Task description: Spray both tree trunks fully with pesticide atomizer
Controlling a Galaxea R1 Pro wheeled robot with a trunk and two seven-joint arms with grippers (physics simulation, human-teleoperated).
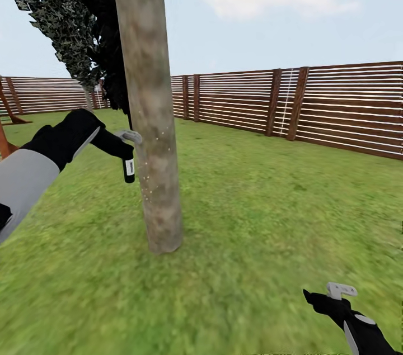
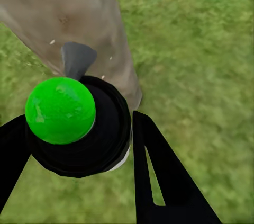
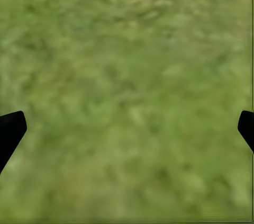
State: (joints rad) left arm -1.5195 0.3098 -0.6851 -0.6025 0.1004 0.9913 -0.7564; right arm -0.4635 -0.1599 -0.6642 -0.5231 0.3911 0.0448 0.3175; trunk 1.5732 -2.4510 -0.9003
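Note:
One tree trunk (image 1: pixel 151 120), thick and beige-grey with blotches, rises from the grass (image 1: pixel 252 221) left of centre. My left gripper (image 1: pixel 127 149) is shut on the pesticide atomizer (image 1: pixel 129 167), a small black bottle with a pale label, held upright just left of the trunk. Its grey spray head (image 1: pixel 132 135) points at the bark, where pale specks dot the surface. In the left wrist view the atomizer (image 2: pixel 100 139) sits between black fingers (image 2: pixel 159 171), a green ball on top, nozzle toward the trunk (image 2: pixel 79 12). My right gripper (image 1: pixel 327 294) hangs open low at the right, over the grass (image 3: pixel 127 75).
A brown slat fence (image 1: pixel 313 103) runs along the back and right of the lawn. A dark-leaved tree (image 1: pixel 84 25) stands behind the trunk. A reddish wooden frame (image 1: pixel 5 120) shows at the left edge. Open grass stretches right of the trunk.

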